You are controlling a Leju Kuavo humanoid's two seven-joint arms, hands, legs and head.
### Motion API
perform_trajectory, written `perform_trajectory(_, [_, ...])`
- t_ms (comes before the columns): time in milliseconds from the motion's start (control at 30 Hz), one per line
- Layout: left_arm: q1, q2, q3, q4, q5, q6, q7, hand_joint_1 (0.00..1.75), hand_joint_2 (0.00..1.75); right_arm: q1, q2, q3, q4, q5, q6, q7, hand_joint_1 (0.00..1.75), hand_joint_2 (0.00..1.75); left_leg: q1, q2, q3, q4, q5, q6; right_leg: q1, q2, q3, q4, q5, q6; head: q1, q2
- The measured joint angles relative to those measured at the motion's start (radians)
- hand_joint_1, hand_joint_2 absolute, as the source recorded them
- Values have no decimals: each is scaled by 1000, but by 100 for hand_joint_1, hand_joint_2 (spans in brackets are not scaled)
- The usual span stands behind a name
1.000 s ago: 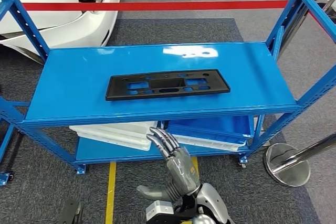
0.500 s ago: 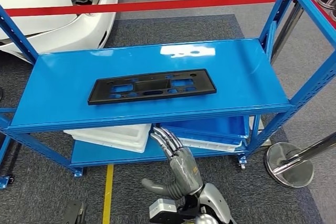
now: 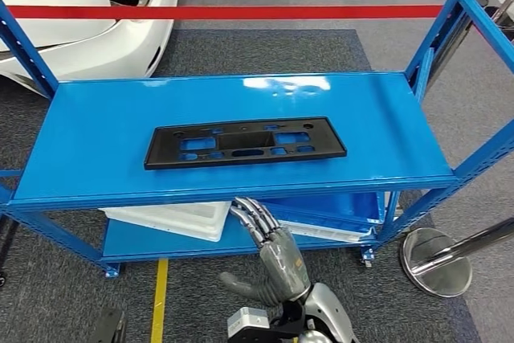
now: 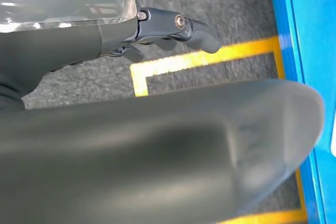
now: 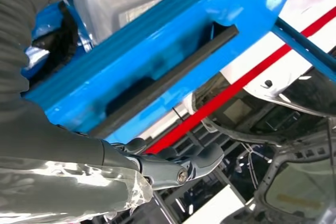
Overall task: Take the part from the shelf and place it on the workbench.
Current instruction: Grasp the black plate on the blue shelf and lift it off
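**Part on the shelf, both hands empty**

Nearest you in the head view, the right hand [image 3: 274, 251] rises from the bottom edge, fingers stretched apart toward the shelf front and thumb out to the side, holding nothing. Its wrist and arm are cut off by the frame edge. The right wrist view confirms it: its fingers [image 5: 186, 163] reach out bare, short of the shelf edge.

You see the left hand [image 4: 158, 129] in its own wrist view, where the thumb blurs across most of the frame. Its dark fingers [image 4: 178, 27] extend over grey carpet and a yellow floor line [image 4: 206, 59], gripping nothing.

Beyond the right hand, white trays [image 3: 176, 218] and a blue tray [image 3: 330, 206] sit on the lower level, half hidden under the top board.

The part [image 3: 246, 141], a flat black frame with cut-outs, lies lengthwise near the middle of the blue shelf [image 3: 91, 142], untouched. From the right wrist you get it edge-on as a thin dark strip [image 5: 166, 80].

Farther back, a red tape [image 3: 242, 12] crosses the carpet, with a white car [image 3: 91, 30] cut off at the top left and a steel post base [image 3: 435, 261] to the right.
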Motion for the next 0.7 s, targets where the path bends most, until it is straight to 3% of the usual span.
perform_trajectory(67, [1,0,0,0,-2,0,1,0,0,3,0,-2,1,0,0,0,0,175,-2,0,9,0,-8,3,-1,0,-73,109,-29,4,0,0])
perform_trajectory(100, [2,0,0,0,-2,0,1,0,0,4,0,-3,1,0,0,0,0,175,-3,-1,16,0,-14,3,-1,0,-87,115,-14,3,0,0])
perform_trajectory(133, [3,0,0,0,-3,0,1,0,0,4,0,-4,1,0,0,0,0,175,-4,-2,26,0,-20,3,0,0,-82,80,22,0,0,0])
perform_trajectory(200, [3,-2,0,1,-6,0,1,0,0,4,0,-5,1,1,0,0,0,175,-7,-3,47,-2,-34,1,4,-1,-37,-51,111,-16,-2,0])
perform_trajectory(233, [2,-3,0,1,-8,0,1,0,0,3,0,-5,1,1,0,0,0,175,-7,-4,54,-4,-39,-3,9,-1,-18,-105,134,-25,-4,0])
perform_trajectory(333, [2,-6,0,4,-11,-2,2,0,0,6,-1,-9,2,3,0,1,0,175,-4,-3,63,-8,-43,-19,18,0,1,-159,139,-45,-5,0])
perform_trajectory(400, [2,-7,0,5,-13,-3,2,0,0,8,0,-12,0,3,-1,2,0,175,-5,-1,69,4,-47,-28,12,1,23,-179,143,-52,-3,0])
perform_trajectory(467, [-2,-7,0,5,-14,-3,1,0,0,7,1,-13,-1,3,-1,3,0,175,-4,0,37,72,-76,-36,4,-1,44,-192,141,-56,-6,0])
perform_trajectory(567, [-3,-7,0,5,-14,-3,3,0,0,10,2,-14,1,4,-1,10,0,175,2,0,-78,247,-140,-49,2,0,58,-194,128,-59,-7,0])
perform_trajectory(600, [-1,-7,0,5,-14,-3,3,0,0,12,2,-14,2,4,-1,12,0,175,4,0,-101,265,-134,-52,1,1,64,-194,122,-57,-7,0])
perform_trajectory(633, [0,-7,0,5,-14,-3,3,0,0,13,2,-15,3,4,-1,12,0,175,5,0,-105,244,-103,-55,-1,3,73,-194,115,-54,-7,0])
perform_trajectory(700, [1,-7,0,5,-14,-3,4,0,0,15,2,-16,4,4,-1,13,0,175,10,0,-75,126,-8,-62,-6,4,94,-192,97,-43,-7,0])
